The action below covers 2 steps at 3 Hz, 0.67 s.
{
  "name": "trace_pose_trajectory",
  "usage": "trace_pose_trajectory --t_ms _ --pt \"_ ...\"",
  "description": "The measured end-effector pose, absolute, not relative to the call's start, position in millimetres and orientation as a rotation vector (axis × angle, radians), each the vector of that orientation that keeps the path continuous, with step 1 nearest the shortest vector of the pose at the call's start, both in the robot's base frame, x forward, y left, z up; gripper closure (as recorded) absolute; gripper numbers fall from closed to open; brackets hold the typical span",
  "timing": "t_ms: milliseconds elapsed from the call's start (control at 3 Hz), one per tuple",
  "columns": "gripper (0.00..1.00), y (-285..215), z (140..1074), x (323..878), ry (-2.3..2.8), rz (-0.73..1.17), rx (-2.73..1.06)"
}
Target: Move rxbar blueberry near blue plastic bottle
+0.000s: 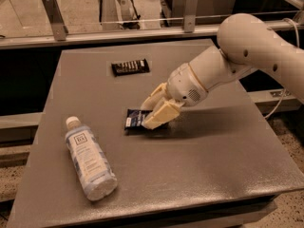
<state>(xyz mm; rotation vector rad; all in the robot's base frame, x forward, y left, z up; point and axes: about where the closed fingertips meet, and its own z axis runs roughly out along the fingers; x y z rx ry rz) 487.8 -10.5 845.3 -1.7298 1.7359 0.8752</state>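
Gripper: the gripper is hanging low over the middle of the grey table. It is reaching in from the right on the end of the white arm and pointing down and to the left.
Fingers: the two cream fingers are clamping the right end of the rxbar blueberry, with the wrapper pinched between them.
Rxbar blueberry: it is sitting in that grip near the table's centre, lying roughly flat, with its free end sticking out to the left. A dark shadow is showing beneath it, and from here I cannot tell whether it is touching the surface.
Blue plastic bottle: the blue plastic bottle is lying on its side toward the front left of the table, with its white cap pointing to the far side and its label facing up. It is lying apart from the bar, to the bar's left and nearer the front edge.
Black bar wrapper: the black bar wrapper is lying flat near the far edge, well apart from the gripper.
Behind the table: a metal rail is running across, just past the far edge.
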Motion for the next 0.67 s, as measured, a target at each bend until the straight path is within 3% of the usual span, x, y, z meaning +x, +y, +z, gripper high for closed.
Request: trace_pose_trajectory --t_ms 333,667 --pt "1.0 13 839 471 1.697 0.943 -1.777" --pt "0.83 33 837 456 1.671 1.011 -1.816"
